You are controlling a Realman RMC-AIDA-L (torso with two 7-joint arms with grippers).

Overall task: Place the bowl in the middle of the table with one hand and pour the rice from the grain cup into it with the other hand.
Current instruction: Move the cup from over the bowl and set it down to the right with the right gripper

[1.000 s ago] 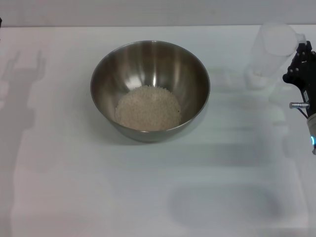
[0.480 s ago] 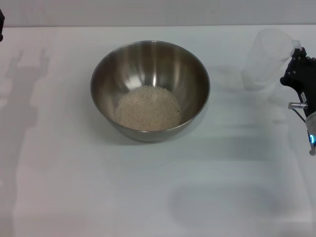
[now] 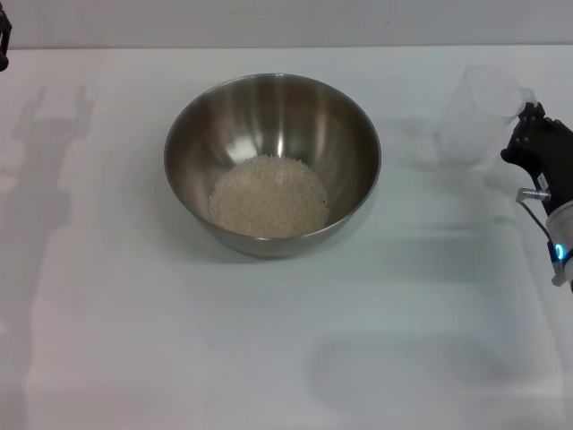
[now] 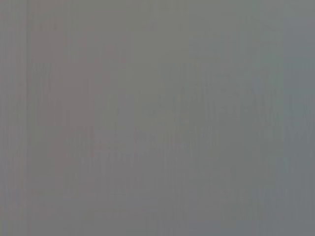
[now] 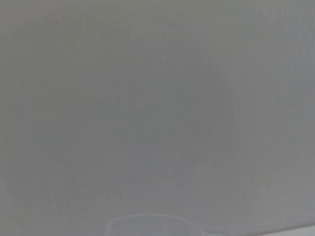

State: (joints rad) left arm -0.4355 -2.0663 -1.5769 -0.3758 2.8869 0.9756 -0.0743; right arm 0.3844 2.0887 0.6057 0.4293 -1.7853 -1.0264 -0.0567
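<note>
Clear grain cup (image 3: 481, 115) seemingly sits lower, right gripper (image 3: 528, 136) alongside.

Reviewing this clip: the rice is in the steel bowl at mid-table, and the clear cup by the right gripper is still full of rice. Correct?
Not quite. The head view shows the cup empty, with nothing visible through its clear walls. The rest holds: the rice lies in the steel bowl at mid-table, and the cup is beside the right gripper.
</note>
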